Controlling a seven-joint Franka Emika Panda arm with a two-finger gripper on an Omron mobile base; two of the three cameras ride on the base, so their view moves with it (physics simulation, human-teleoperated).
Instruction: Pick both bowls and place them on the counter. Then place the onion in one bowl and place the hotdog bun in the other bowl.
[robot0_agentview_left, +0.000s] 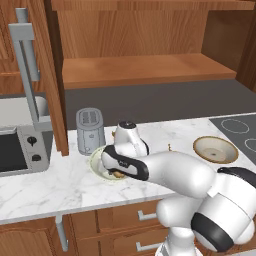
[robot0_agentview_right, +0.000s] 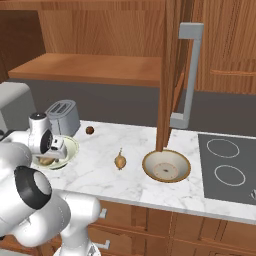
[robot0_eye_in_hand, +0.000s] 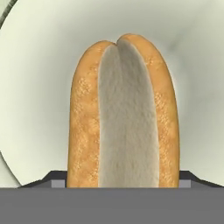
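Worktop (robot0_agentview_right: 100, 175): polished white marble, grey-veined. Hotdog bun (robot0_eye_in_hand: 124, 113): grainy orange crust, matt pale crumb. Cream bowl (robot0_eye_in_hand: 39, 87) beneath gripper: smooth, satin. Toaster (robot0_agentview_left: 90, 130): brushed metal. Cabinets (robot0_agentview_left: 140, 45): wood.

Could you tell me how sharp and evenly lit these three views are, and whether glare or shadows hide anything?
Left base view: sharp, evenly lit, no glare; the white arm covers much of the cream-white bowl. Right base view: equally crisp, soft shadows beneath the golden-brown onion. Hand view: the orange-tan hotdog bun looks sharp, its split crease softly shaded.
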